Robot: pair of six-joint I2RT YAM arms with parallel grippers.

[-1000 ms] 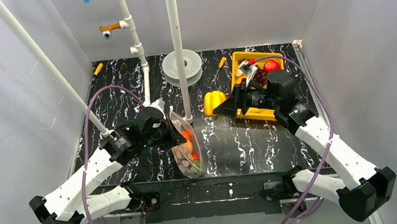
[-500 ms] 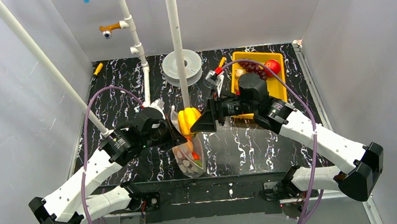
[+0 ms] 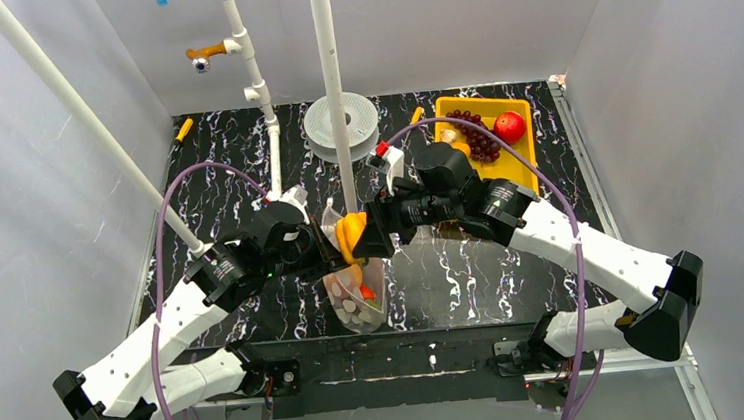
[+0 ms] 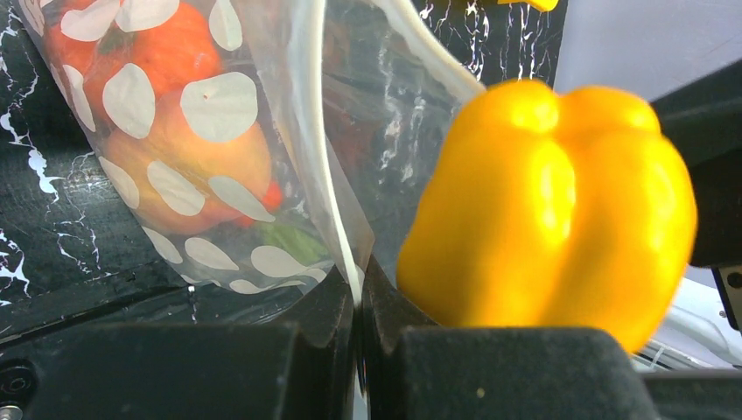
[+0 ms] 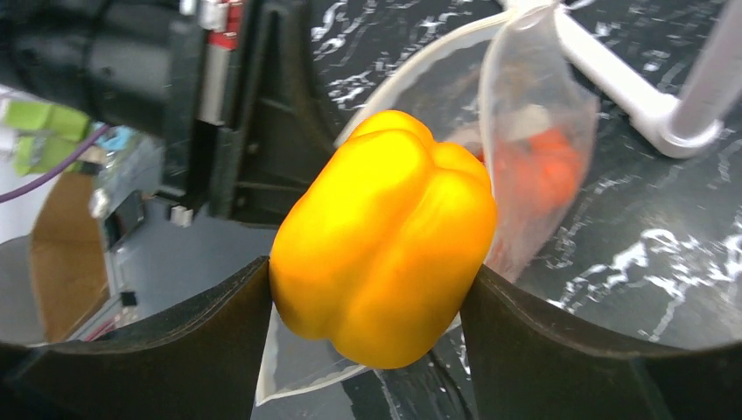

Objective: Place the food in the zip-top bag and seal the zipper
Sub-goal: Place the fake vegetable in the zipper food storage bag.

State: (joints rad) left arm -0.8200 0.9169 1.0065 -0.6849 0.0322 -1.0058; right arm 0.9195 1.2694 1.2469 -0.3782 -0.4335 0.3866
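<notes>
My right gripper is shut on a glossy yellow bell pepper and holds it at the open mouth of the clear polka-dot zip-top bag. The pepper fills the right wrist view between my two black fingers. My left gripper is shut on the bag's mouth edge, pinching the whitish zipper strip. In the left wrist view the pepper sits just right of that edge. Orange and red food lies inside the bag.
A yellow tray at the back right holds a red fruit and dark grapes. A white round disc and white pipe posts stand behind the bag. Small yellow items lie at the back of the black marbled table.
My right arm has carried the yellow pepper leftward from beside the tray to the bag's mouth. My left gripper has kept hold of the bag edge.
</notes>
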